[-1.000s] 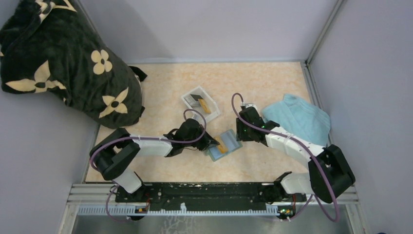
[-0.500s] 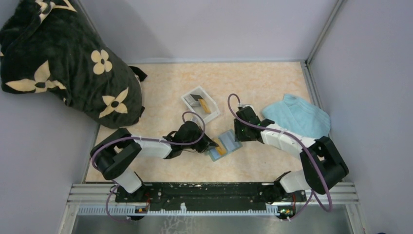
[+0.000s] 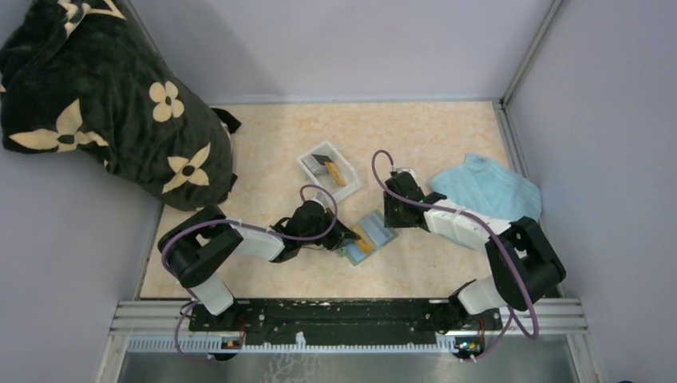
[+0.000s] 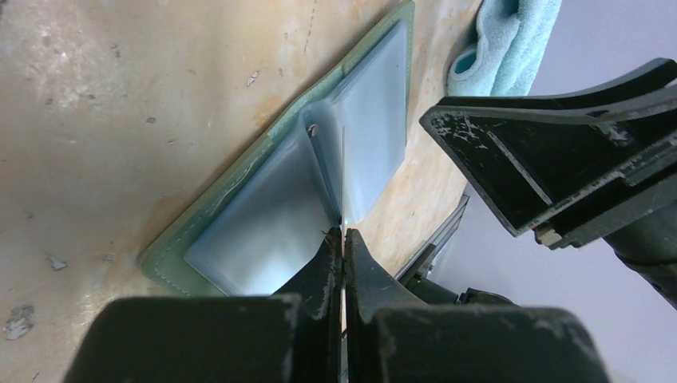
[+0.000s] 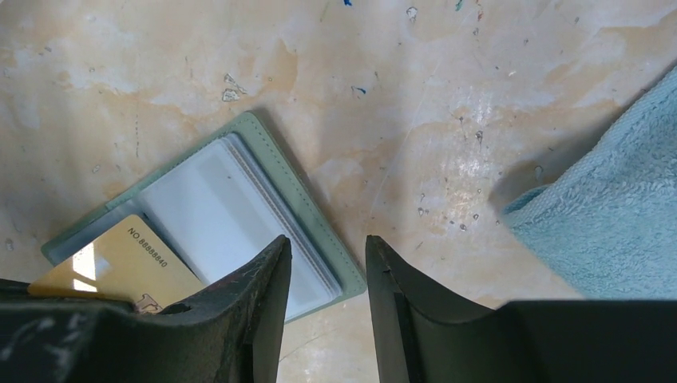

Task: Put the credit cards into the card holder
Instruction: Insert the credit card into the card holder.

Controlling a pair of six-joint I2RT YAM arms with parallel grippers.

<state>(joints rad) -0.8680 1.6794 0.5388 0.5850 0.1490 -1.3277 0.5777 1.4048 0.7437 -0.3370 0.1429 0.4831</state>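
Credit cards [image 3: 335,172] are in two places; at least two lie in the white tray [image 3: 311,155] toward the back of the table [image 5: 399,96], one orange and one dark, and whether more lie under them cannot be told; one orange-yellow card [image 5: 120,263] is at the card holder [image 5: 231,199]. That holder lies open and flat between the two arms, grey-green rim down and pale blue pockets up, near the tray without touching it and farther from the light blue towel [image 5: 607,223].

The left gripper [image 4: 343,235] is pinched tight on the orange-yellow card, which its own camera sees edge-on as a thin line running from the fingertips toward the fold of the holder; from the right wrist view the card's face overlaps the near-left part of the holder, tilted rather than flat. The right gripper [image 5: 327,243] stands about half open over the holder's corner nearest the towel; bare table shows between its fingers and it has hold of nothing visible.

By my reading the task is at an early stage; the pockets that show look empty, the held card is at the holder but not seated in a slot, and the tray's cards are yet to be fetched.
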